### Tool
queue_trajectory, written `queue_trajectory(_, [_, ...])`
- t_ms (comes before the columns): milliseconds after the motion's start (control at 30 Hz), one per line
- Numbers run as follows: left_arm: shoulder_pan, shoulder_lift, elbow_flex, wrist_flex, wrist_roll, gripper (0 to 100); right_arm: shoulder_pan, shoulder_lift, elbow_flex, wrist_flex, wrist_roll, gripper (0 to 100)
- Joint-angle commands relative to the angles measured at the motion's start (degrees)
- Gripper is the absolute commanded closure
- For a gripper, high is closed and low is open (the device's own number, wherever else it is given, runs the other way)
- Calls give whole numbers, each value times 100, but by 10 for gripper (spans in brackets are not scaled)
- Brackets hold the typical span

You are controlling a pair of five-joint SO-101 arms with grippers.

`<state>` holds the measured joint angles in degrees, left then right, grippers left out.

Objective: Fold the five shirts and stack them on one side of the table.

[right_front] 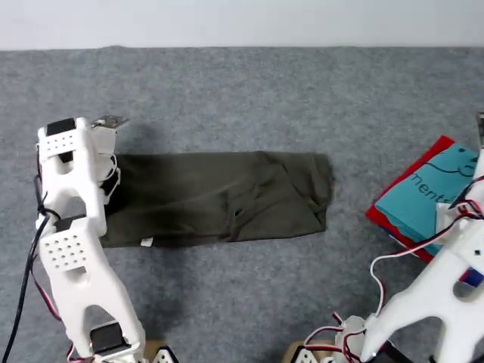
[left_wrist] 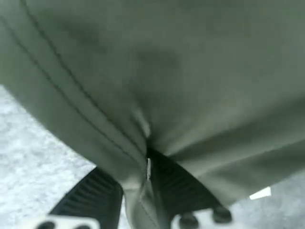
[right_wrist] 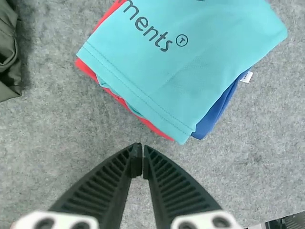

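Olive shirt (right_front: 219, 198): we find it folded into a long band that lies flat across the middle of the grey table (right_front: 227, 91), its length running from the left arm toward the stack. A small white tag (right_front: 146, 242) shows at its near edge, close to the left end.

Left gripper (left_wrist: 147, 164): it sits at the left end of the band. In the left wrist view a fold of the olive cloth (left_wrist: 190, 71) passes between the black ribbed fingers (left_wrist: 95, 191) – we read the jaws as clamped on the shirt.

Stack: folded shirts lie at the right side of the table, well apart from the olive band. The teal shirt (right_wrist: 190, 62) is on top, with a red shirt (right_wrist: 106, 18) and a blue shirt (right_wrist: 214, 114) showing at the edges beneath it.

Right gripper (right_wrist: 138, 161): it hovers over bare table just beside the stack – fingers together, with nothing between them. In its wrist view we also see one end of the olive shirt (right_wrist: 7, 57) at the frame edge.
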<state>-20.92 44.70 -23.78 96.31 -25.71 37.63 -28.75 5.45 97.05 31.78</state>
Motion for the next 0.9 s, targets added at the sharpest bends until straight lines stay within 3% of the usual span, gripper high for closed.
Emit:
queue_trajectory(0, [264, -404, -92, 378, -62, 996, 40, -163, -44, -22, 35, 988])
queue_trajectory(333, [1257, -2356, 629, 422, 9, 996, 40, -127, -44, -22, 26, 988])
queue_trajectory(500, [2013, -3086, 822, 422, 510, 996, 40, -127, -44, -22, 26, 988])
queue_trajectory(867, [4035, -3095, 22, 404, 1398, 995, 48, -119, -9, -92, 26, 988])
